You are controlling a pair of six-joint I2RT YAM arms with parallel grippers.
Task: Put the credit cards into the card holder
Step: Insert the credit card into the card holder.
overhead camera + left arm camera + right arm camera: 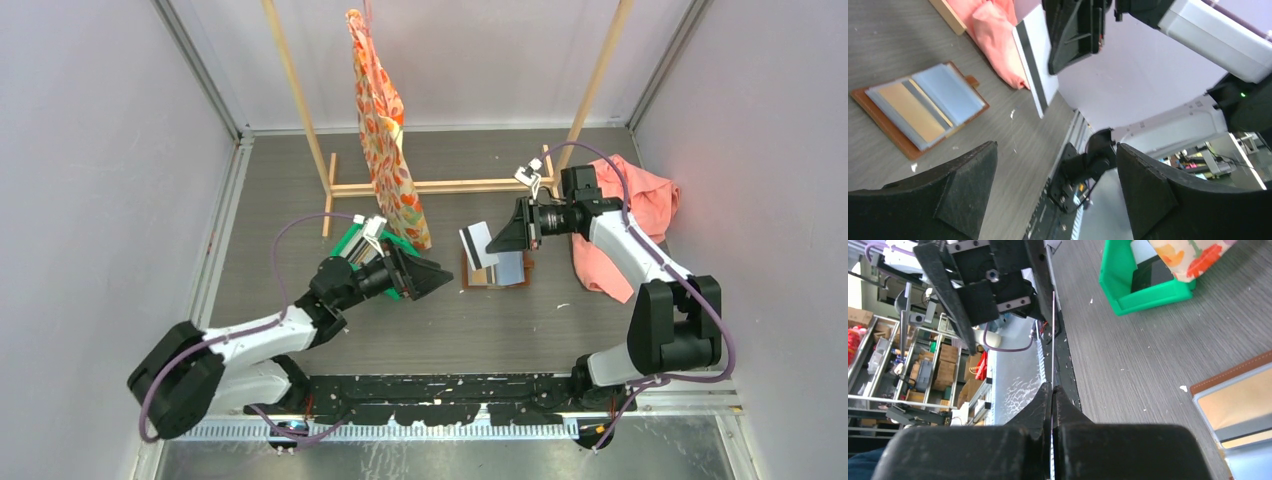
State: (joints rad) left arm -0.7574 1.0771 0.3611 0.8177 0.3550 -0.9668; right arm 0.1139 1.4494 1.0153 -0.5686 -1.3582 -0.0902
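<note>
Roughly midway: wallet [470, 281] open mid-bench, gold, blue, grey cards [506, 266] lying across its pockets; tucked in or just laid on, cannot tell; right gripper [497, 240], jaws pinching striped white card [477, 243] in air above wallet, not yet in; left gripper [440, 277], jaws wide, empty, beside green bin [350, 243].

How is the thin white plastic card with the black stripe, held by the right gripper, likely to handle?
The thin white plastic card with the black stripe juts out unbent from the right gripper, so it is probably stiff. Edge-on it looks very thin, so likely light. Pinched near one edge, its smooth faces might slip or pivot.
</note>
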